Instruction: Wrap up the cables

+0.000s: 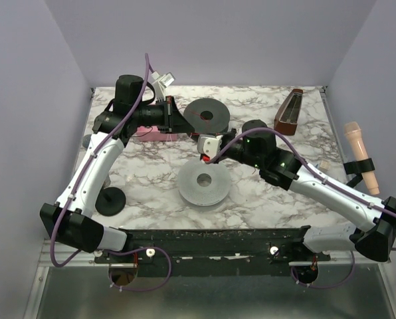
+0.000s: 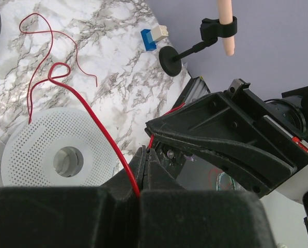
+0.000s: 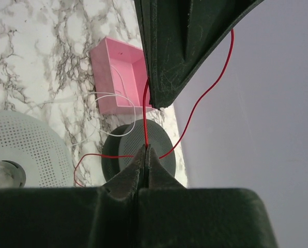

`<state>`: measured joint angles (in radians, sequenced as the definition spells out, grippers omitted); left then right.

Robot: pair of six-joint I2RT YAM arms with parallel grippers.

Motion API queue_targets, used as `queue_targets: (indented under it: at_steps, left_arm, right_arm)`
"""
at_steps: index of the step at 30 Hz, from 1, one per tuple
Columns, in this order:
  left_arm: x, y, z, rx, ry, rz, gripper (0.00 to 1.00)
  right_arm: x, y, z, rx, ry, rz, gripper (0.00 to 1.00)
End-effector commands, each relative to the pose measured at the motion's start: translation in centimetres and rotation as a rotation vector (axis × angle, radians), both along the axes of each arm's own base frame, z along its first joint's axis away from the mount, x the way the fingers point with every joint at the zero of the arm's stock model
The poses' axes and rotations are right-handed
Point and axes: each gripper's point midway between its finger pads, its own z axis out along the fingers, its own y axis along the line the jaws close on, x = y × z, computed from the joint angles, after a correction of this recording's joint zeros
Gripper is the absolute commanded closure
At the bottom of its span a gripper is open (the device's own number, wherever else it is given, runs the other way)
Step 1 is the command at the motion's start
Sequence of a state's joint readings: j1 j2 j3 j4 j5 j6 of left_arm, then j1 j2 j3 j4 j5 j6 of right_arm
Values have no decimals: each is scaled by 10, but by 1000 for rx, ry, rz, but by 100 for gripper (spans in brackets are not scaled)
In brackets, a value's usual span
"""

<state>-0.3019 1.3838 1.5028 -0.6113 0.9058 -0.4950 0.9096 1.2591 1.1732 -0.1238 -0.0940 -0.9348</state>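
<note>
Table: white spool lies mid-table. Left gripper and right gripper both pinch the red wire high above it. Step: wire secured. Next, probably: guide it taut around the spool.

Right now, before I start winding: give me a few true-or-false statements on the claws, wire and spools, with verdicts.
1. The right claw is shut on the red wire. True.
2. The left claw is open. False: it is shut on the same wire.
3. The wire is wound on the white spool. False: its free end lies in loose loops on the table.
4. A pink box sits near the dark spool. True.
5. The microphone lies flat on the table. False: it is held in a clip on a stand.
</note>
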Motion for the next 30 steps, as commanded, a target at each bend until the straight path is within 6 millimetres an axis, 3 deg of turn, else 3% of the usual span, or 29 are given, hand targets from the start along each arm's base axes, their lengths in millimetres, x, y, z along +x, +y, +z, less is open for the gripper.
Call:
queue_targets:
  at_steps: [1, 7, 8, 11, 12, 15, 19, 22, 25, 30]
  left_arm:
    - [-7, 0, 7, -24, -15, -11, 100]
    - [-6, 1, 10, -22, -37, -7, 100]
    - [-5, 2, 9, -14, -48, -4, 92]
    - [5, 12, 2, 64, -115, 41, 38]
    - [9, 17, 1, 105, -156, 54, 29]
    - [23, 39, 0, 280, -309, 94, 16]
    - [24, 65, -3, 469, -482, 61, 11]
    - [19, 81, -3, 587, -622, 4, 15]
    - [-1, 76, 10, 604, -827, -157, 18]
    - [-40, 42, 36, 514, -1058, -435, 21]
  right_arm:
    - [-2, -2, 3, 5, 35, -17, 99]
    - [-7, 5, 7, 61, 122, -3, 99]
    - [-8, 5, 7, 73, 148, 5, 99]
    - [-7, 4, 8, 138, 252, 25, 99]
    - [-6, 2, 6, 156, 287, 26, 99]
    - [-1, -6, -1, 200, 382, 20, 99]
    - [-2, -13, -9, 231, 474, 38, 99]
    - [-6, -14, -15, 221, 534, 71, 99]
    - [-24, -7, -17, 164, 603, 171, 99]
    - [-46, 10, 5, 133, 751, 334, 99]
